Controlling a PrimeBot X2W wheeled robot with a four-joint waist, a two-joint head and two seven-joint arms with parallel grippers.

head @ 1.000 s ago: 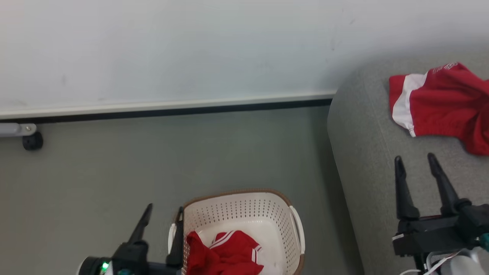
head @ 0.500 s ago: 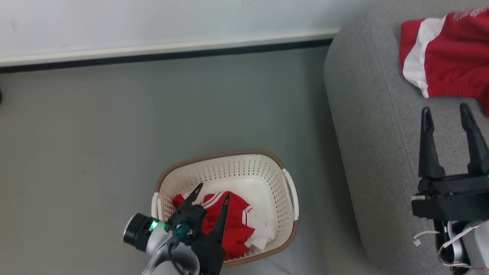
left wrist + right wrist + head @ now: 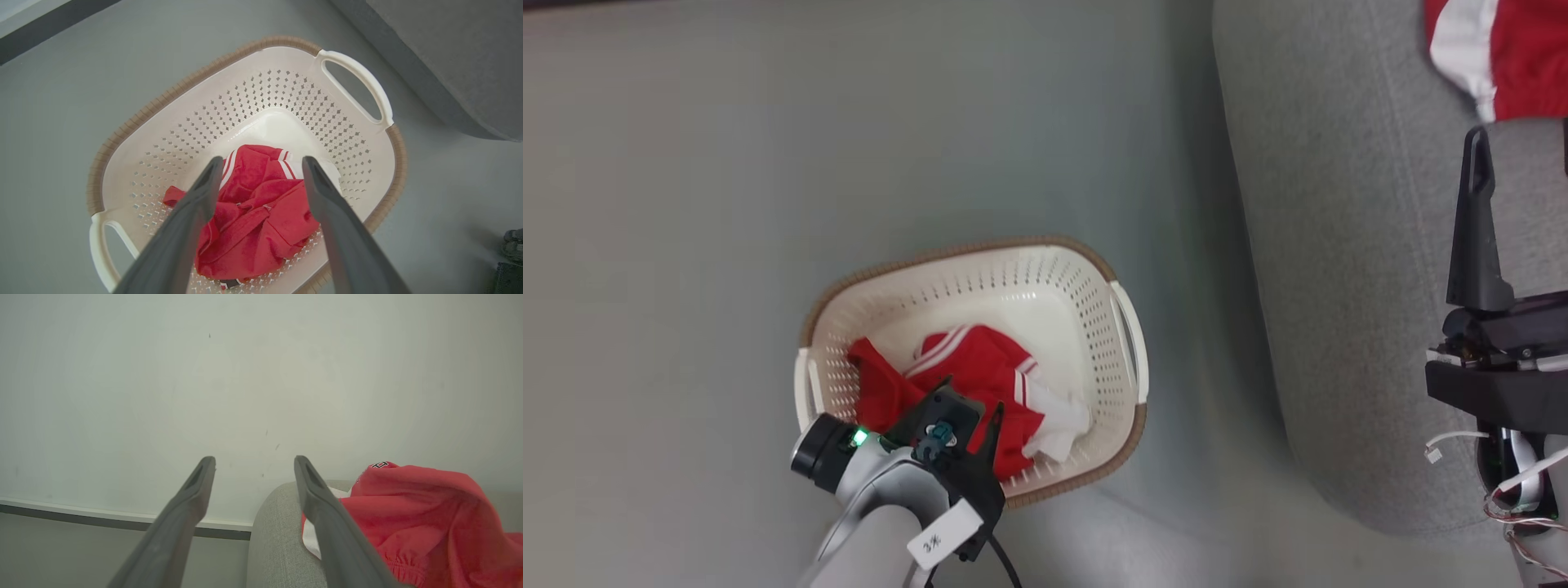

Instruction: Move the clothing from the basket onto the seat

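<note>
Red clothing (image 3: 253, 220) in the basket (image 3: 286, 81) hides partly behind the left hand (image 3: 261, 161).

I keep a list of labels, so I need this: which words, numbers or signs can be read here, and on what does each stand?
"3%", handwritten, second sign uncertain: on the white tag on the left arm.
Unreadable, too small: the dark lettering on the red garment lying on the grey sofa.
No other text is legible.
</note>
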